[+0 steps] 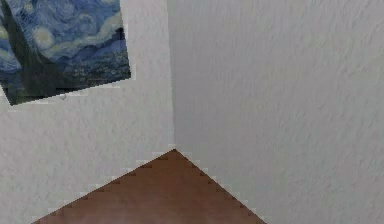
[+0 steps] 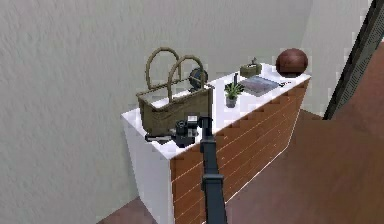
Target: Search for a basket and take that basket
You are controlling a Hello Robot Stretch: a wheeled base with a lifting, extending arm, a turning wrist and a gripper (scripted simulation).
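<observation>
One painting [image 1: 60,45] of a swirling blue night sky hangs tilted at the forward view's upper left, on a white wall. To its right, that wall meets a second white wall in a corner, and a wedge of brown wood floor [image 1: 160,195] runs up to where they join.

In the arm side view, a plain pale wall takes up the left. Against it stands a counter [image 2: 245,135] with a white top and a front of wooden planks. The basket [image 2: 170,100] stands upright on the counter's near left end. It is woven and tan, with two tall loop handles arching over it. My claw [image 2: 180,130] sits low against the basket's near side, at its base and toward its right corner. I cannot tell whether the two are touching. With the basket resting on the counter right behind my claw, I cannot tell whether I hold anything. My arm [image 2: 212,180] rises as a dark bar from the bottom edge to that spot.

Just right of the handles is a round dark thing [image 2: 199,72] that I cannot make out. Then come a small potted plant [image 2: 233,92], a flat tray-like thing [image 2: 259,85] and a brown ball [image 2: 291,62] at the counter's far end. A dark doorway [image 2: 362,60] stands at the right edge.
</observation>
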